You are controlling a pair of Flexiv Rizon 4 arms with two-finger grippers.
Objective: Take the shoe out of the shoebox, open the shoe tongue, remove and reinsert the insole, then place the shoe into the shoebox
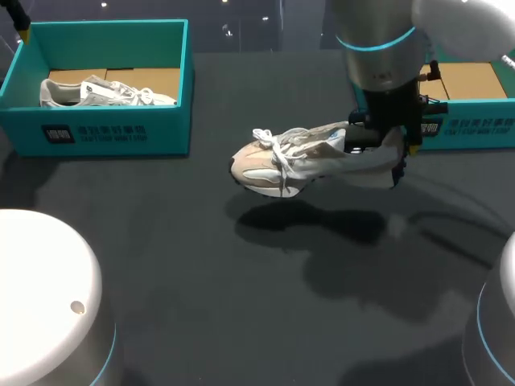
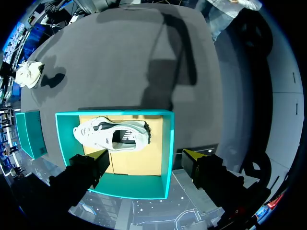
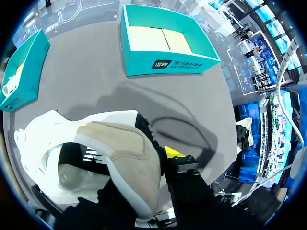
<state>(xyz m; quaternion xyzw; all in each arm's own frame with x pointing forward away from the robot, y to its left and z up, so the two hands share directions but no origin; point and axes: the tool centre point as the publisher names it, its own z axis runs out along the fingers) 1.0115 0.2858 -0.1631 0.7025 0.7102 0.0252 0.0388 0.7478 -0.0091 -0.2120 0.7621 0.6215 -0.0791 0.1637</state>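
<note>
Head view: right gripper (image 1: 378, 141) is pinching the shoe (image 1: 282, 161) by its heel above the desk (image 1: 241, 322). Left wrist view: left gripper (image 2: 146, 160) is hovering spread over a box (image 2: 165, 143) holding a second shoe (image 2: 112, 134). Right wrist view: the heel is sitting between its fingers.

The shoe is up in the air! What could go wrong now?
The right gripper holds the shoe only at its heel, above the table, so the long toe end might tip it loose and it could drop. Its loose laces stick out and might snag on the empty shoebox wall later.
</note>
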